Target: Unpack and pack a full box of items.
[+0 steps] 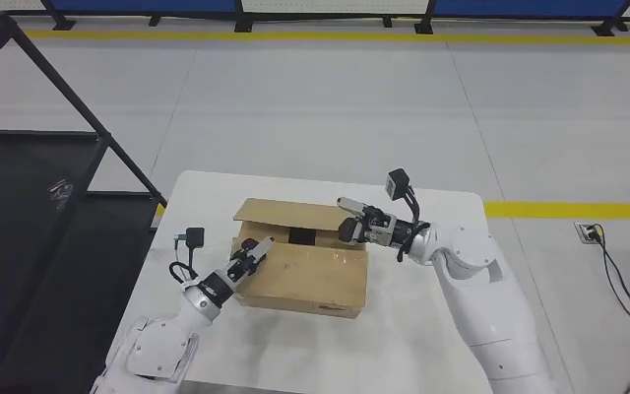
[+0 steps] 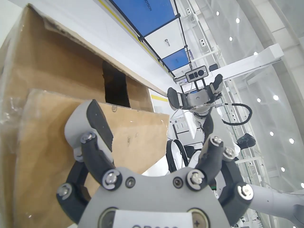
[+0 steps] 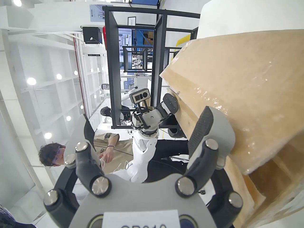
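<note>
A brown cardboard box (image 1: 305,271) sits in the middle of the white table (image 1: 433,325). Its near flap lies across the top, its far flap (image 1: 285,210) stands out behind, and a dark gap (image 1: 300,236) shows between them. My left gripper (image 1: 252,252) is open at the box's left top corner, with one finger (image 2: 97,122) against the near flap (image 2: 133,134). My right gripper (image 1: 346,222) is open at the right top edge, and one of its fingers (image 3: 206,129) rests by the taped flap (image 3: 237,84). Whatever is inside the box is hidden.
A black camera with a cable (image 1: 194,237) is mounted on my left arm, left of the box. A black metal rack (image 1: 59,197) stands beside the table's left side. Bare table surface lies in front of and to the right of the box.
</note>
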Action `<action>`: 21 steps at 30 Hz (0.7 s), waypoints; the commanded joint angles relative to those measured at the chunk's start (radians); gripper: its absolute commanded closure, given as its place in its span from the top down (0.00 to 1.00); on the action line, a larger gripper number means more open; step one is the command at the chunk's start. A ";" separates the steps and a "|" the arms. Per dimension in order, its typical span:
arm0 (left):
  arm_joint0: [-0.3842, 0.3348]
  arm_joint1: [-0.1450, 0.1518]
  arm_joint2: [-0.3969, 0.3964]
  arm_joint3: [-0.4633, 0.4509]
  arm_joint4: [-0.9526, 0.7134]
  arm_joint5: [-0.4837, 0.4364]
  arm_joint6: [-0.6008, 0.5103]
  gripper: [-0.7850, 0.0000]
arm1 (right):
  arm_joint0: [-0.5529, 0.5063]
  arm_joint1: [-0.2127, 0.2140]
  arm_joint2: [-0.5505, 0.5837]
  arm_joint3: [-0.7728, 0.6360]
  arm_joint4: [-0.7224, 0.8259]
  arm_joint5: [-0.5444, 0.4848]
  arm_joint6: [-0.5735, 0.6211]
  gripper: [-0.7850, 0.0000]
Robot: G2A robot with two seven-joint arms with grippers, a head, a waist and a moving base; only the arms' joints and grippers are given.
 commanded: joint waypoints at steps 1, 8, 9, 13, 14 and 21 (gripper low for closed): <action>-0.007 -0.003 0.010 0.004 0.006 0.001 0.014 1.00 | 0.009 -0.001 -0.013 0.026 0.008 0.001 -0.003 1.00; -0.025 -0.011 0.014 0.015 -0.014 0.015 0.068 1.00 | 0.007 -0.002 -0.044 0.103 0.039 -0.027 0.016 1.00; -0.028 -0.011 0.008 0.015 -0.026 0.019 0.077 1.00 | 0.004 -0.001 -0.046 0.110 0.034 -0.030 0.008 1.00; -0.032 -0.010 -0.036 0.009 -0.056 0.020 0.099 1.00 | -0.011 0.002 -0.051 0.118 0.022 -0.044 -0.026 1.00; -0.029 -0.009 -0.051 0.008 -0.066 0.019 0.105 1.00 | -0.015 0.003 -0.053 0.114 0.014 -0.045 -0.038 1.00; 0.022 -0.001 -0.180 0.032 -0.124 0.033 0.154 1.00 | -0.028 0.009 -0.069 0.096 -0.026 -0.069 -0.062 1.00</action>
